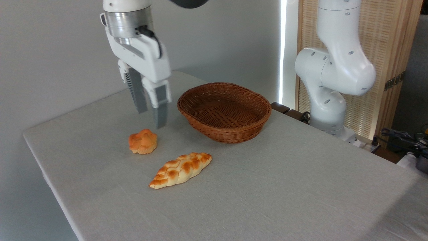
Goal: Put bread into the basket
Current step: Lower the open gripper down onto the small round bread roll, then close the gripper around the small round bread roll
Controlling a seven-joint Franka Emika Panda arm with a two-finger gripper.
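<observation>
Bread (143,141) upright, lobed top up, round

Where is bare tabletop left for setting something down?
The grey cloth table is bare right of the long braided loaf and in front of the brown wicker basket. It is crowded at left, where the open gripper hangs above the small orange bun.

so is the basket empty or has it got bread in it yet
Empty: the basket shows only bare weave inside; the bun sits on the table.
</observation>
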